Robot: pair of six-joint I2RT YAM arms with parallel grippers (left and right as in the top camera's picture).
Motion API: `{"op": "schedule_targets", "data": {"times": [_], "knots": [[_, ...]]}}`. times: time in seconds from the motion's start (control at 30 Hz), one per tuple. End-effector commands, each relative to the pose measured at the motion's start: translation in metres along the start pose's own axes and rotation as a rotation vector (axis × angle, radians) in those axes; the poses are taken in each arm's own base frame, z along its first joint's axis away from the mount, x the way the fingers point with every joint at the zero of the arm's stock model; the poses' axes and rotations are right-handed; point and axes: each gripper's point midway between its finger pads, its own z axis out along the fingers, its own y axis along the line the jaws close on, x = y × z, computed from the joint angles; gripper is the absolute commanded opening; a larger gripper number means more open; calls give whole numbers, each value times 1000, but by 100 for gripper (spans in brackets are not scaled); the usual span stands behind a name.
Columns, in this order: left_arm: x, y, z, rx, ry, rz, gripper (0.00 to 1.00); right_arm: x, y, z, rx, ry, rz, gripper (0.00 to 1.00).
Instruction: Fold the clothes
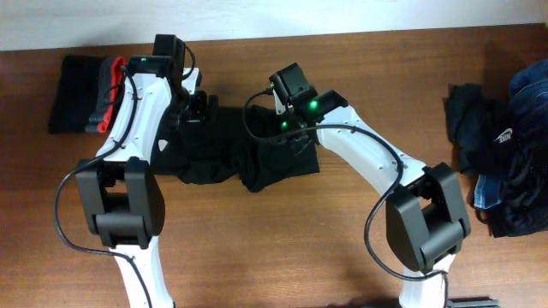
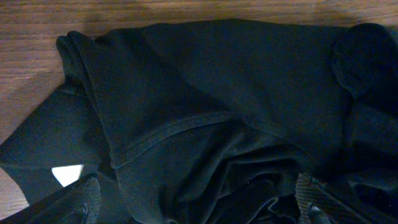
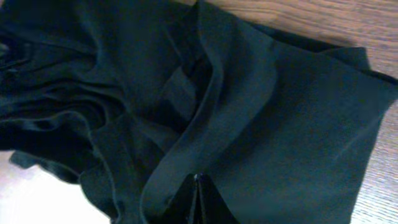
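Left gripper (image 2: 199, 208) fingers (image 2: 87, 198) spread wide, one ribbed pad at each lower corner of the left wrist view. Both are held above the black shirt (image 1: 248, 161) with loose folds bunched below them; nothing clamped. Right gripper (image 3: 196, 200) fingers pressed together with only a thin seam between them, and the shirt lies below the fingertips. It looks shut on nothing, above the dark cloth. Overhead, the left gripper (image 1: 197, 107) sits at the shirt's left end and the right gripper (image 1: 289, 135) over its right part. The shirt lies crumpled mid-table between the two arms, toward the back. A hemmed edge crosses the left wrist view diagonally, with a small white patch (image 2: 67, 175) near the lower left. Edges: bare table (image 1: 300, 248) shows past the shirt's top and left borders in the left wrist view, and past its right border in the right wrist view. Open room: a broad strip of wood in front of the shirt between the arm bases, and another to its right. A folded stack (image 1: 84, 96) of black, grey and red lies at the back left, just beside the left arm. A loose pile (image 1: 505, 154) of dark and blue garments lies at the right edge, well apart from the shirt.
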Motion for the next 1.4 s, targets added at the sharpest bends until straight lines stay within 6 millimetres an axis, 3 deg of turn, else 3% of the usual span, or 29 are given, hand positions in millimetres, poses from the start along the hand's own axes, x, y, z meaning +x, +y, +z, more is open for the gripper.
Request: {"op": "schedule_targets", "data": {"times": [0.0, 0.3, 0.77, 0.9, 1.0, 1.17, 1.37], "knots": [[-11, -2, -21, -2, -58, 17, 99, 4, -12, 20, 71, 16, 34, 4], [-11, -2, -21, -2, -58, 17, 99, 26, -9, 55, 69, 91, 19, 4], [-11, -2, -21, -2, -58, 17, 99, 42, 62, 61, -89, 95, -132, 4], [-11, -2, -21, -2, -58, 17, 99, 46, 97, 56, -271, 97, -269, 4], [-11, -2, -21, -2, -58, 17, 99, 45, 105, 51, -350, 100, -307, 4], [-10, -2, -21, -1, -58, 17, 99, 35, 98, 31, -398, 107, -267, 4], [-11, -2, -21, -2, -58, 17, 99, 20, 76, -10, -338, 68, -235, 4]]}}
